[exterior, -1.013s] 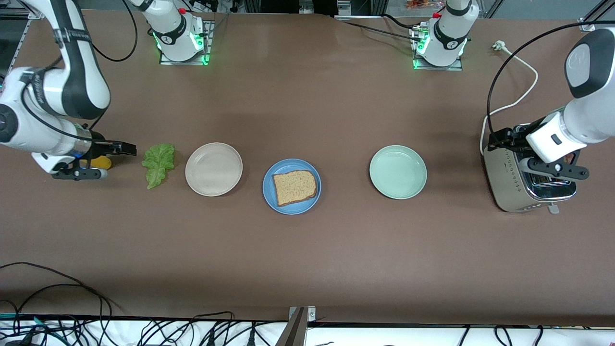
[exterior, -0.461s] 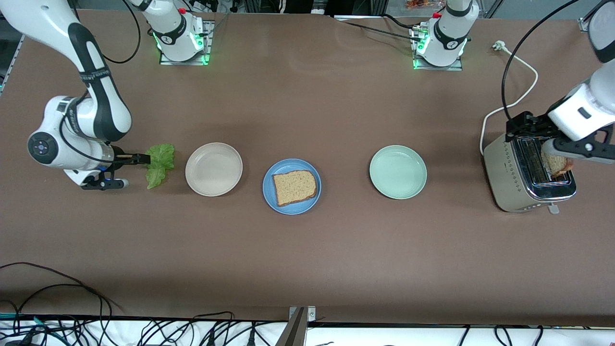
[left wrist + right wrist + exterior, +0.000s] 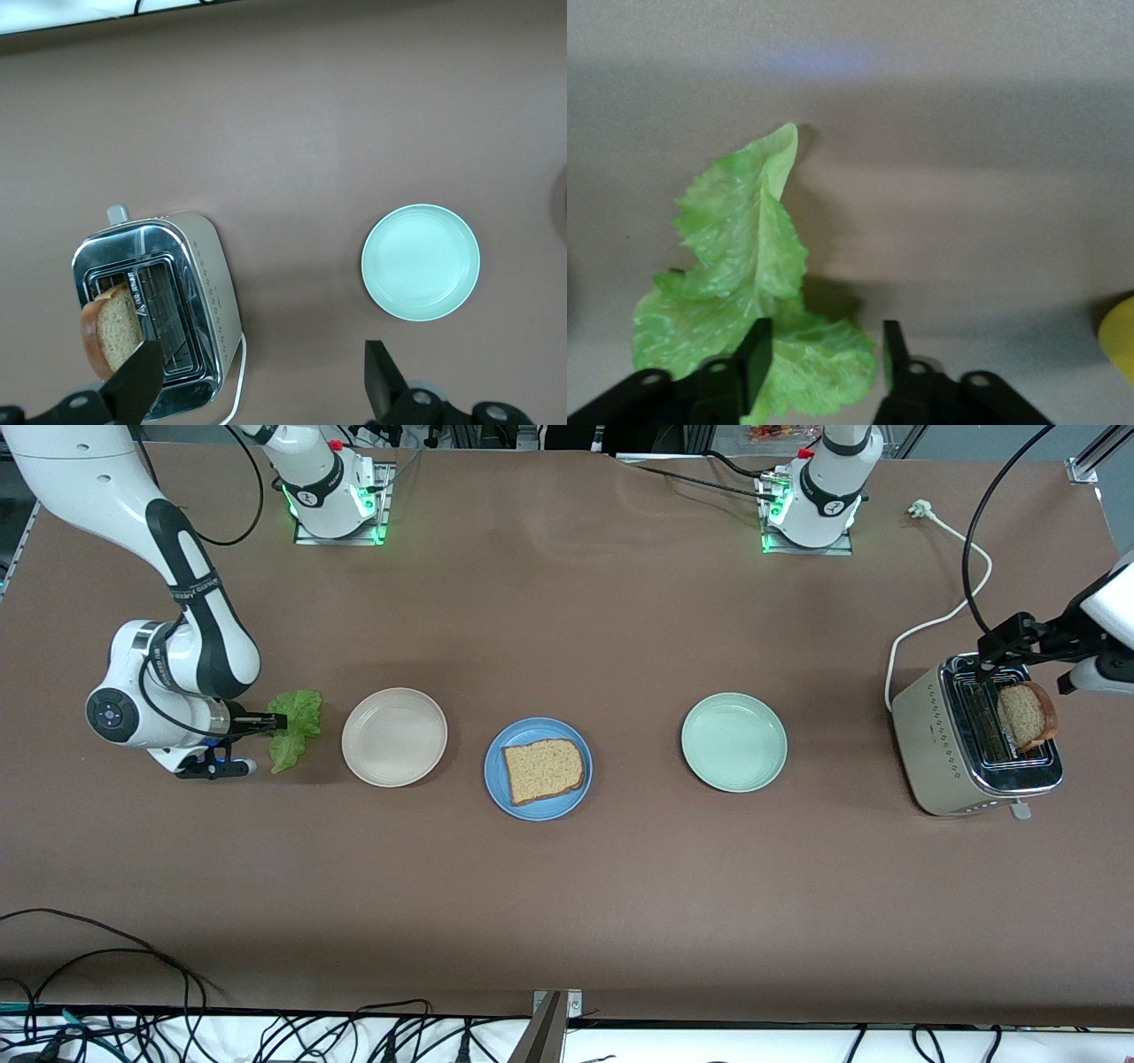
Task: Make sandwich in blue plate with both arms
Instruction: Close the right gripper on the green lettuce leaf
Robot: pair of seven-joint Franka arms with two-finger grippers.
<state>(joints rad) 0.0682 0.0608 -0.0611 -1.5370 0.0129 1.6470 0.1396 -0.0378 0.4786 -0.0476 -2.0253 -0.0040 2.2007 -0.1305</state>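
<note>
Your right gripper (image 3: 824,341) sits low at the table, fingers apart astride one end of the lettuce leaf (image 3: 735,257), ready to pinch it for the bread slice (image 3: 543,769) waiting on the blue plate (image 3: 496,784) mid-table, while your left gripper (image 3: 261,363) hangs wide open over the toaster's (image 3: 208,283) raised second slice (image 3: 111,323).

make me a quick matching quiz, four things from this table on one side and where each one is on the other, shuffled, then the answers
Things:
1. lettuce leaf
2. flat bread slice
3. raised bread slice
4. mint-green plate

Places:
A. sticking up from the toaster, below the left pincer
B. on the blue plate
C. between the blue plate and the toaster
D. between the fingers of the right pincer, beside the cream plate

Pairs: 1-D, 2-B, 3-A, 4-C
</note>
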